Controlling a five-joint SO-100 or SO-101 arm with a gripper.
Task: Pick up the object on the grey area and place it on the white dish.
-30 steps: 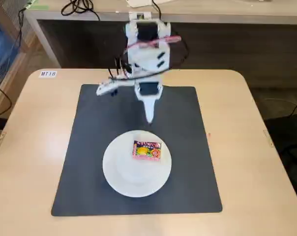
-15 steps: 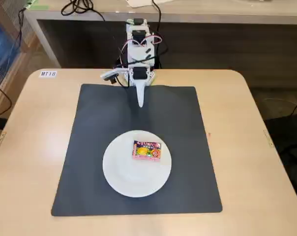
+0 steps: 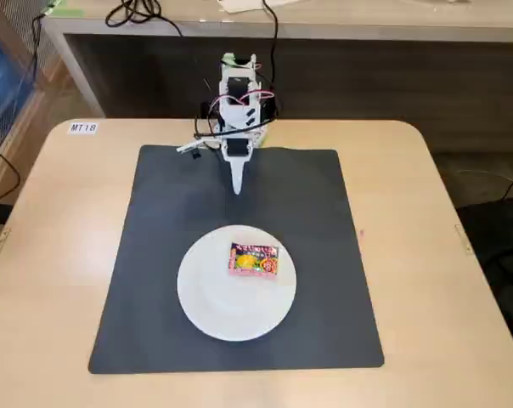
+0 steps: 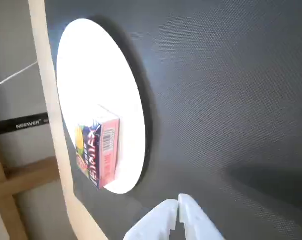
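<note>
The small red and pink box point(image 3: 254, 259) lies flat on the white plate point(image 3: 214, 302), in its upper part. The plate sits on the dark grey mat point(image 3: 324, 212), low and near the middle. My white gripper point(image 3: 238, 187) is shut and empty, pulled back over the mat's far edge, well away from the plate. In the wrist view the box point(image 4: 98, 147) rests on the plate point(image 4: 91, 70) at the left, and my gripper's closed tips point(image 4: 179, 202) show at the bottom edge above the mat point(image 4: 231, 100).
The mat lies on a beige table point(image 3: 443, 255) with a small "MT18" label point(image 3: 83, 127) at the far left. The arm's base and cables point(image 3: 235, 106) stand at the table's far edge. A bench point(image 3: 367, 34) runs behind.
</note>
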